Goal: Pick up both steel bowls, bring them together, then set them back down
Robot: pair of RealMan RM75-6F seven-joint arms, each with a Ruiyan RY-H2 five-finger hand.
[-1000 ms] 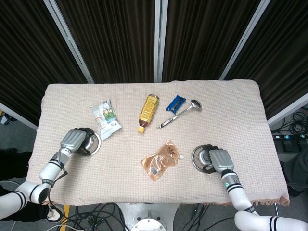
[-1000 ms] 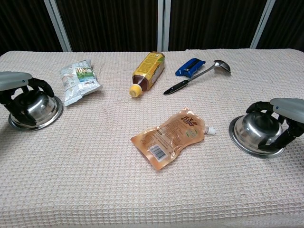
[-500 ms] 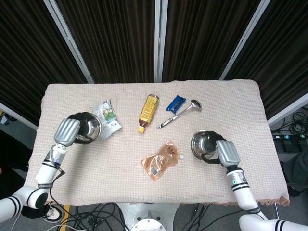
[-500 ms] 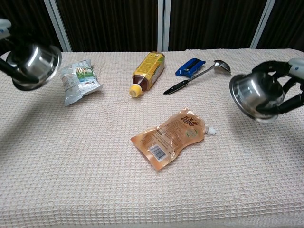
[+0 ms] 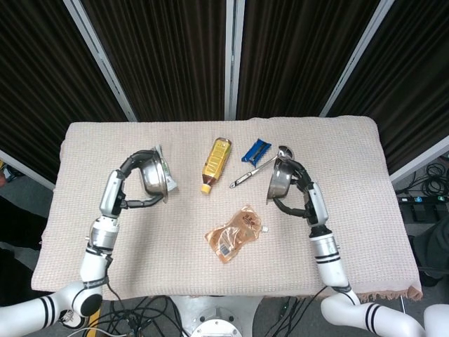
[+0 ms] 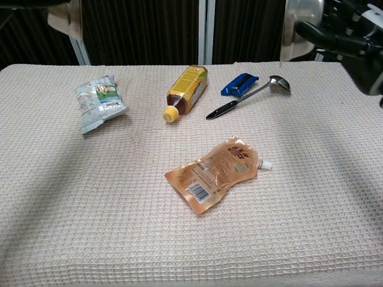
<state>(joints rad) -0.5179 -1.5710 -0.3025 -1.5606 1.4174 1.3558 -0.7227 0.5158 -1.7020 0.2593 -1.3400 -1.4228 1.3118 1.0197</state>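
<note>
Above the tabletop's (image 5: pixel 337 154) left half, the left hand (image 5: pixel 128 184) holds one steel bowl (image 5: pixel 155 175) clear of the cloth, fingers wrapped over its rim at top and bottom. That bowl is tipped on edge, its mouth turned toward the tabletop's middle; it hangs in front of the green-and-white snack packet (image 6: pixel 99 101), which lies near the far left corner. Over the right half, the right hand (image 5: pixel 302 189) clamps the other steel bowl (image 5: pixel 279 180), likewise lifted and tilted on edge, fingers curled round its rim. In the head view this second bowl sits just beside the scoop of the ladle (image 6: pixel 248 95). The two bowls are well apart, facing each other across the centre. In the chest view both show only at the top edge, the left one cut off by the frame, the right one (image 6: pixel 302 24) with dark fingers (image 6: pixel 335 40) across it.

On the cloth, toward the far edge, lies a yellow-capped bottle (image 5: pixel 216 162) on its side, cap toward the near edge. Right of it a small blue item (image 5: pixel 256 150) rests just beside the ladle's handle; whether they touch cannot be told. Near the centre, an orange spouted pouch (image 5: pixel 233 232) lies flat, tilted.
</note>
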